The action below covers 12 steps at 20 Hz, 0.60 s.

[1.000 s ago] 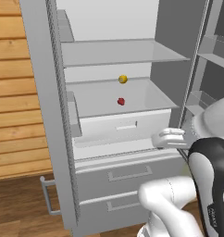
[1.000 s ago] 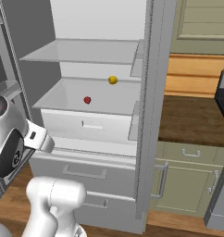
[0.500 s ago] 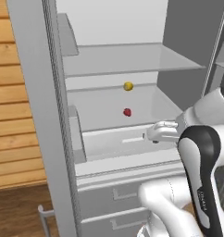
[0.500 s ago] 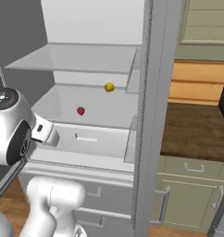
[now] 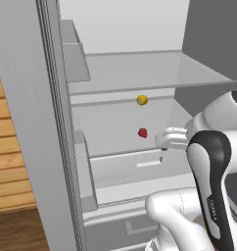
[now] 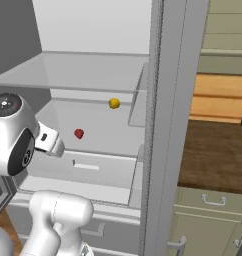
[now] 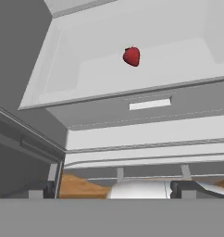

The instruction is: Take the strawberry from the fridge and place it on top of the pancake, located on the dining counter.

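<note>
The fridge [image 5: 47,147] stands open in front of me. The strawberry [image 5: 142,132] [image 6: 79,133] [image 7: 131,56], a tiny red lump, lies on the lower glass shelf, above a pale drawer. My gripper [image 5: 164,139] [image 6: 57,146] [image 7: 114,190] hovers just outside the drawer's front wall, to the right of the berry and nearer to me, a little below it. Its jaws are spread wide and hold nothing. The pancake and the dining counter are out of view.
A small yellow round fruit [image 5: 142,100] [image 6: 114,103] sits deeper in the fridge, behind the strawberry. The upper glass shelf [image 5: 140,71] roofs the lower one. Door racks [image 5: 74,51] jut out at the left. Green cabinets [image 6: 213,220] and a wooden counter top [image 6: 218,145] lie to the right.
Both base views have closed in on the fridge, so the cameras have moved forward. The hand has risen to the level of the drawer's front. The jaws have stayed wide.
</note>
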Tool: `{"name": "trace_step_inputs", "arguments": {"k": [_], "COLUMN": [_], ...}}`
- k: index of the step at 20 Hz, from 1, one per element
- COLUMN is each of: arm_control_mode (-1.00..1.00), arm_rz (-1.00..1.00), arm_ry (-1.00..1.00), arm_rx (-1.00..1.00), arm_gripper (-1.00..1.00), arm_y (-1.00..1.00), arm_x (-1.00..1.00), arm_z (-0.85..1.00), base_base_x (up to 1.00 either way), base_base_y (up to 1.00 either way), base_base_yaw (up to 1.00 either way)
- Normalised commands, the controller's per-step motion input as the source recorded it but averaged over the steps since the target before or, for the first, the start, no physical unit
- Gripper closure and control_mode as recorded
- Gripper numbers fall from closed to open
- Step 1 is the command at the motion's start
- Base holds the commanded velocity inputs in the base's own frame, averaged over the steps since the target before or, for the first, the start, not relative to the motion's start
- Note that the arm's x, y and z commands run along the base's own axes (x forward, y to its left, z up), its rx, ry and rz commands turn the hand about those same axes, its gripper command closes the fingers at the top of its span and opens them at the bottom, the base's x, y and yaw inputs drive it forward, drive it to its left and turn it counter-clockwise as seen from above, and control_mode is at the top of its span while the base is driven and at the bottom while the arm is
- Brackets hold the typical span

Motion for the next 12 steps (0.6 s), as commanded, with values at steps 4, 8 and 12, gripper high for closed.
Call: {"name": "trace_step_inputs", "arguments": {"k": [4,8,12], "arm_control_mode": [-1.0,-1.0,-1.0], "arm_rz": [0.0,0.0,0.0], "arm_ry": [0.01,-0.14,-0.07], "arm_rx": [0.0,0.0,0.0], "arm_gripper": [-1.0,-1.0,-1.0], "arm_y": [0.01,0.0,0.0], "arm_x": [0.61,0.72,0.72], "arm_z": [-0.32,-0.17,-0.21], "base_base_x": [0.15,0.0,0.0], "base_base_y": [0.0,0.0,0.0], "base_base_yaw": [0.0,0.0,0.0]}}
